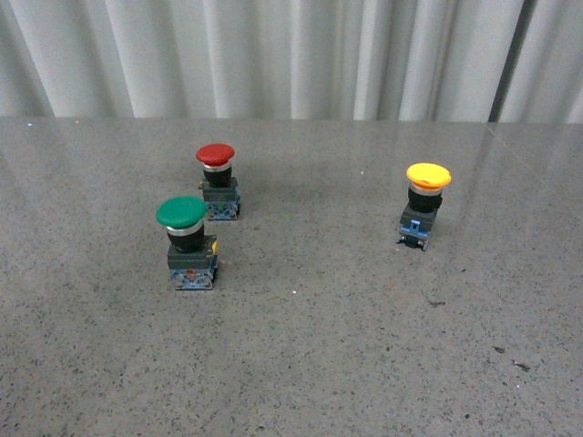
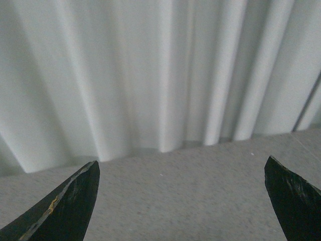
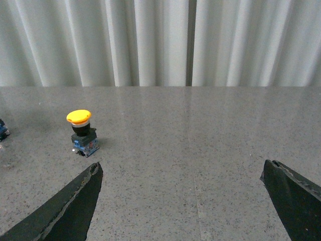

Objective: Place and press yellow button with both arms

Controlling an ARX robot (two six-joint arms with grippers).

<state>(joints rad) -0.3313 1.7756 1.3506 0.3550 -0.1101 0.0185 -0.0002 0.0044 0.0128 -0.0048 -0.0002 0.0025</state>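
Note:
The yellow button [image 1: 425, 200] stands upright, slightly tilted, on the grey speckled table at the right of the front view, with a yellow-orange cap, black collar and blue-and-black base. It also shows in the right wrist view [image 3: 82, 130], ahead of the gripper and off toward one finger. My right gripper [image 3: 181, 168] is open and empty above the table. My left gripper [image 2: 182, 164] is open and empty, facing bare table and the curtain. Neither arm shows in the front view.
A green-capped button [image 1: 185, 239] and a smaller red-capped button [image 1: 218, 180] stand left of centre on the table [image 1: 319, 364]. A white pleated curtain [image 1: 291, 55] hangs behind the table's far edge. A few dark specks lie at the front right.

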